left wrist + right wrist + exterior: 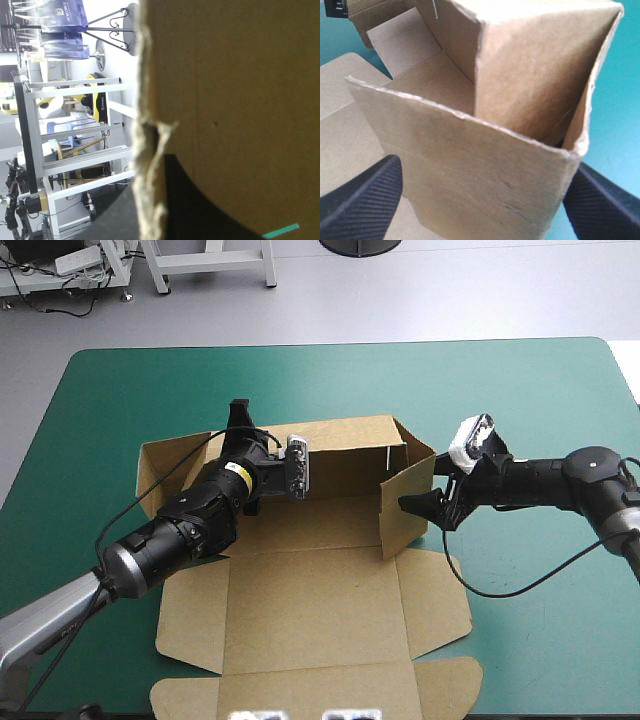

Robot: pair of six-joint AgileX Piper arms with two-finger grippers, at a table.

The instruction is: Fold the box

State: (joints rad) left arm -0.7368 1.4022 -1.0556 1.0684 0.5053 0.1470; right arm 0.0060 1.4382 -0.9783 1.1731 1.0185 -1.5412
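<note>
Box: brown box, mid-surface, partly raised. I see it as an open sheet with two walls up.
Back wall: back wall upright along the far side of the box.
Right wall: right wall upright, meeting the back wall at the far right corner.
Flat parts: left flap splayed outward. The rest of the sheet lies flat toward the near edge of the surface.
Left pincer: left pincer at the top edge of the back wall, near its left end. In my left wrist view the fingers are all but closed, with the board's edge between them, gripping the box.
Left arm: reaches in from the near left corner, slanting over the flat sheet, wrist above the box floor.
Right pincer: right pincer spread wide, not gripping. The right wall stands between its black fingers. I cannot tell whether they touch it.
Right arm: comes in low from the right edge, forearm nearly level, pointing left.
Surface: teal-green cover under the whole box.
</note>
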